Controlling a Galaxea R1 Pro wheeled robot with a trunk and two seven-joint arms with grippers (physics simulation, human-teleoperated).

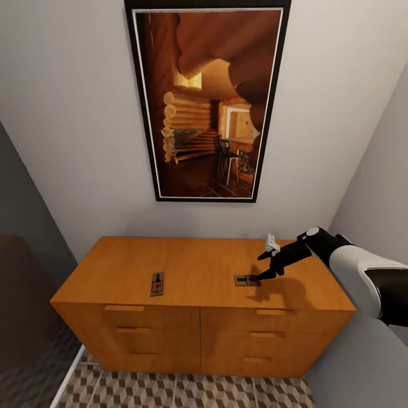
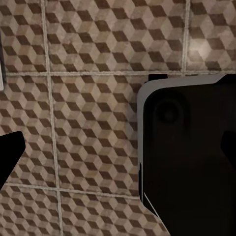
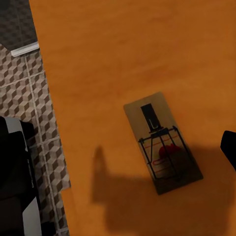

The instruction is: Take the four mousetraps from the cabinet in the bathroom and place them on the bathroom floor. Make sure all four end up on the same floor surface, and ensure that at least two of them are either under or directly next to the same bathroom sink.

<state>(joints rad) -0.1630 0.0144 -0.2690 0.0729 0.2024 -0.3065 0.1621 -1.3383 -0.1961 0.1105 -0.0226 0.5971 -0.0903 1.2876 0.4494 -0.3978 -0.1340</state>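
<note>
Hovering just above the right mousetrap [image 1: 247, 280] on the cabinet [image 1: 198, 266], the right gripper [image 1: 265, 267] spreads its jaws, seemingly for pinching.

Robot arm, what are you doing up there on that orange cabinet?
The right gripper reaches down over a mousetrap lying flat on top of the cabinet, its tips right at the trap but not yet closed on it. A second mousetrap lies further left on the same top, untouched. Only two traps are in sight here. The patterned bathroom floor shows below the drawers. The left wrist view just looks down at those tiles.
</note>
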